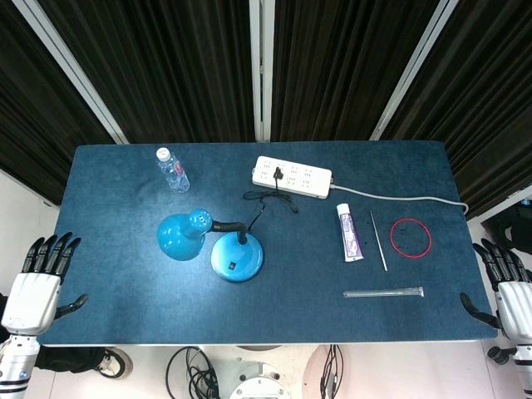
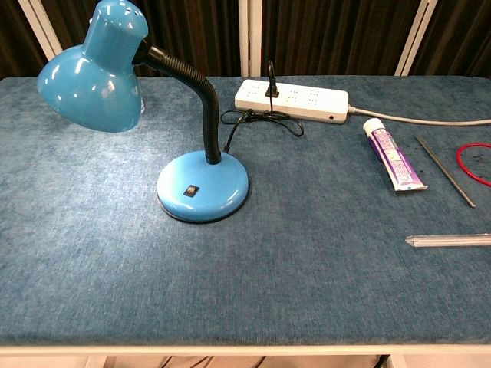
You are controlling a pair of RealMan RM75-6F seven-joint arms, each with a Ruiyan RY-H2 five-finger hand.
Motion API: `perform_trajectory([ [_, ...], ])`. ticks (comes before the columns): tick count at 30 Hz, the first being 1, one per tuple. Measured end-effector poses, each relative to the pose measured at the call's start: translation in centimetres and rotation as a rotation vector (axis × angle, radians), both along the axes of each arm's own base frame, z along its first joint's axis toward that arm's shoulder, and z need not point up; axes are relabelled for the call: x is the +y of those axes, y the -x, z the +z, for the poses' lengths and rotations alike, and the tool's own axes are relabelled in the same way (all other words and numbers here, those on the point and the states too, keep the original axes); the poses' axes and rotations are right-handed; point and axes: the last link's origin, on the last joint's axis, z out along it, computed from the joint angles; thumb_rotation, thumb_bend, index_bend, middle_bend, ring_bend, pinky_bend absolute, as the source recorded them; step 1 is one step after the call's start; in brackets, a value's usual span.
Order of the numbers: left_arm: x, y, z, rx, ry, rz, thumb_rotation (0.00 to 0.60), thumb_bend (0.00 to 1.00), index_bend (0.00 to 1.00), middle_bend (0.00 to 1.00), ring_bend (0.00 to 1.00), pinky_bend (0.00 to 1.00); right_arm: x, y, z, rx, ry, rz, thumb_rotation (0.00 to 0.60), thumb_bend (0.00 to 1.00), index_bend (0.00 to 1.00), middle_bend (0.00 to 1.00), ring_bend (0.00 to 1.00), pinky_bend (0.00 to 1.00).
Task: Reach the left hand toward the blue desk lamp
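Observation:
The blue desk lamp (image 1: 236, 255) stands left of the table's middle, its shade (image 1: 181, 235) turned left on a black gooseneck. In the chest view the lamp base (image 2: 202, 185) sits mid-left and the shade (image 2: 93, 69) fills the upper left. My left hand (image 1: 37, 285) hangs off the table's left front corner, fingers apart and pointing forward, holding nothing, well left of the lamp. My right hand (image 1: 504, 287) hangs off the right front corner, likewise spread and empty. Neither hand shows in the chest view.
A small water bottle (image 1: 173, 169) stands behind the lamp. A white power strip (image 1: 292, 176) holds the lamp's plug and black cord (image 1: 268, 199). A toothpaste tube (image 1: 349, 232), thin rod (image 1: 379, 241), red ring (image 1: 411, 237) and clear tube (image 1: 383, 293) lie to the right.

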Motion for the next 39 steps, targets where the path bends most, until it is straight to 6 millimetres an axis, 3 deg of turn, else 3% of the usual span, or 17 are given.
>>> perform_trajectory([
  [14, -0.1, 0.1, -0.2, -0.001, 0.019, 0.014, 0.600, 0.09, 0.07, 0.01, 0.00, 0.01, 0.0, 0.1, 0.0, 0.000, 0.000, -0.003, 0.600, 0.27, 0.00, 0.00, 0.00, 0.00],
  [18, -0.1, 0.4, -0.8, 0.003, 0.046, 0.025, 0.600, 0.09, 0.05, 0.04, 0.02, 0.07, 0.0, 0.2, 0.1, -0.002, 0.006, -0.005, 0.600, 0.27, 0.00, 0.00, 0.00, 0.00],
  [19, -0.1, 0.5, -1.0, 0.003, 0.053, 0.031, 0.600, 0.09, 0.05, 0.09, 0.05, 0.12, 0.0, 0.2, 0.1, -0.002, 0.007, -0.005, 0.600, 0.27, 0.00, 0.00, 0.00, 0.00],
  [20, 0.0, 0.6, -1.2, 0.002, 0.058, 0.037, 0.600, 0.10, 0.05, 0.19, 0.16, 0.22, 0.1, 0.2, 0.1, -0.002, 0.007, -0.004, 0.600, 0.27, 0.00, 0.00, 0.00, 0.00],
  [24, 0.0, 0.9, -2.2, 0.005, 0.097, 0.066, 0.600, 0.19, 0.05, 0.68, 0.66, 0.67, 0.0, 0.0, 0.1, -0.002, 0.005, 0.002, 0.600, 0.27, 0.00, 0.00, 0.00, 0.00],
  [26, 0.0, 1.0, -2.9, -0.004, 0.135, 0.090, 0.600, 0.26, 0.05, 0.79, 0.77, 0.76, 0.0, -0.1, 0.1, -0.003, 0.006, 0.006, 0.600, 0.27, 0.00, 0.00, 0.00, 0.00],
  [30, 0.5, 0.6, -5.6, -0.026, 0.242, 0.115, 0.600, 0.31, 0.06, 0.83, 0.81, 0.82, 0.1, -0.1, 0.0, 0.000, 0.000, 0.006, 0.600, 0.27, 0.00, 0.00, 0.00, 0.00],
  [39, 3.3, -2.6, -11.6, -0.060, 0.350, 0.030, 0.600, 0.38, 0.06, 0.83, 0.81, 0.82, 0.2, 0.0, 0.3, -0.009, 0.010, -0.010, 0.600, 0.28, 0.00, 0.00, 0.00, 0.00],
])
